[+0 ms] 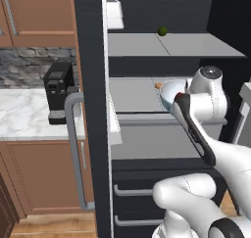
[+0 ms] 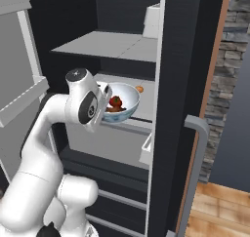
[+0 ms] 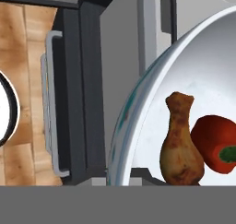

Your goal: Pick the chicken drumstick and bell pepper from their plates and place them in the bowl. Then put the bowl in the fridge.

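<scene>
Bowl [image 2: 128,100], white, holding drumstick [image 3: 180,144] and red pepper [image 3: 215,144], claw [image 2: 103,100] clamped on rim

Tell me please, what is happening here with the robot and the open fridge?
The white robot arm's gripper, shut on the rim, holds a round white bowl with pale blue pattern inside the open black fridge. The bowl is tilted, over a pale grey shelf. In the bowl lie the brown chicken drumstick and the glossy red bell pepper. The bowl is not yet released.
</scene>
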Available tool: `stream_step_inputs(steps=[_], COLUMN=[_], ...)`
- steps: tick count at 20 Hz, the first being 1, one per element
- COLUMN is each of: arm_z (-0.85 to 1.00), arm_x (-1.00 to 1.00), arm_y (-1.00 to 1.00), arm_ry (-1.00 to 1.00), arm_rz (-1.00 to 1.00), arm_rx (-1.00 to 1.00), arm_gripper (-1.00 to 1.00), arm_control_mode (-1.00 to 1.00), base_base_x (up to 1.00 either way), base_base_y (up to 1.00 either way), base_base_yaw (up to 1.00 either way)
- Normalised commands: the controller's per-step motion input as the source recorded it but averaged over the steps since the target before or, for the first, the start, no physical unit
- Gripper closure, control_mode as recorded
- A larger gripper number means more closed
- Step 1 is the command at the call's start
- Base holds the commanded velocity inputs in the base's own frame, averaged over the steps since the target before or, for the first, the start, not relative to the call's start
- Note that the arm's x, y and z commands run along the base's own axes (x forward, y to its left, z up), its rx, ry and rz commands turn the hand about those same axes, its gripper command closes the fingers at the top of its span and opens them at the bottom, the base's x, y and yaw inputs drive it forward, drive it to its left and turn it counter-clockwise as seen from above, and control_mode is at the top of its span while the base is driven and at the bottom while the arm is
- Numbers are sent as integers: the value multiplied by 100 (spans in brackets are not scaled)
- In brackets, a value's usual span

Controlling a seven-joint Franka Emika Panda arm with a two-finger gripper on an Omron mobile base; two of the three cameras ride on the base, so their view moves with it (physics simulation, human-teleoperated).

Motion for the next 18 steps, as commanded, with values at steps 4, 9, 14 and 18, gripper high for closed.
stream_step_inputs(steps=[4, 9, 14, 18], arm_z=[-11, -17, -30, -21], arm_x=[64, 57, 48, 58], arm_y=[-6, -10, -12, -10], arm_ry=[0, 0, 0, 0], arm_rz=[1, 4, 7, 8], arm_rx=[4, 0, 0, 0], arm_gripper=[100, 100, 100, 100], arm_control_mode=[-100, -100, -100, -100], base_base_x=[0, 0, 0, 0], base_base_y=[0, 0, 0, 0], base_base_yaw=[0, 0, 0, 0])
